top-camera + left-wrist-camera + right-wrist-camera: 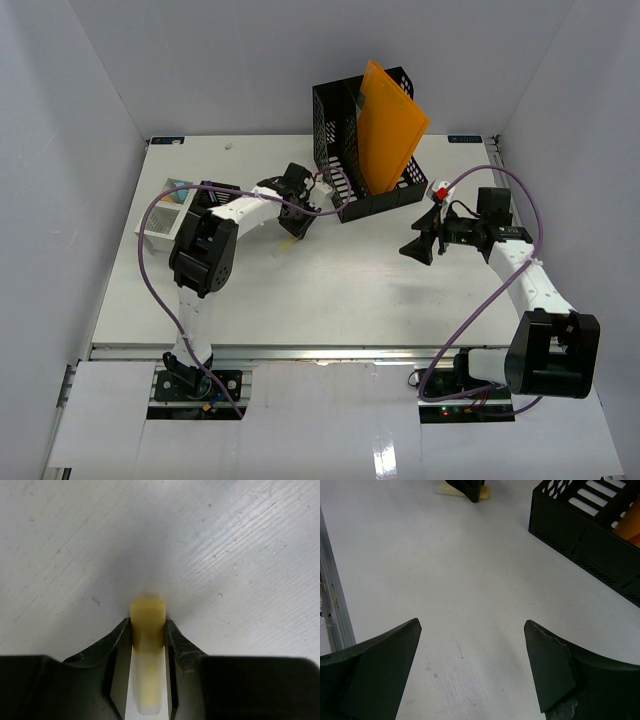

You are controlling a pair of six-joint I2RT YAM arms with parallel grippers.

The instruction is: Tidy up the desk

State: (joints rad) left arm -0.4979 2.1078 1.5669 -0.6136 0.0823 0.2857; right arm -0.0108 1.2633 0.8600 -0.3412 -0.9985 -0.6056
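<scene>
The desk filled most of my overhead view, its metal rail at the near edge just ahead of both arm bases. I took the black mesh file holder as my reference. It stood at the far middle of the desk, its tall back away from me and its low front lip facing the arms. An orange folder leaned inside it, tilted toward the right and rising above its back wall.

The left arm reached across to a spot just in front of the holder's front left corner, with its purple cable looping wide on the left. The right arm came in from the holder's right, and its gripper hung released over the desk in front of the holder's right corner. The jaws were spread wide with only bare surface between them. From that wrist camera the holder's dark wall crowded the upper right.

A small white slotted organizer sat well to the left of the holder, beside the left arm's elbow.

The left gripper was clenched on a pale yellow stick lying on the desk. Both fingers pressed its sides, and its rounded end poked out beyond their tips.
</scene>
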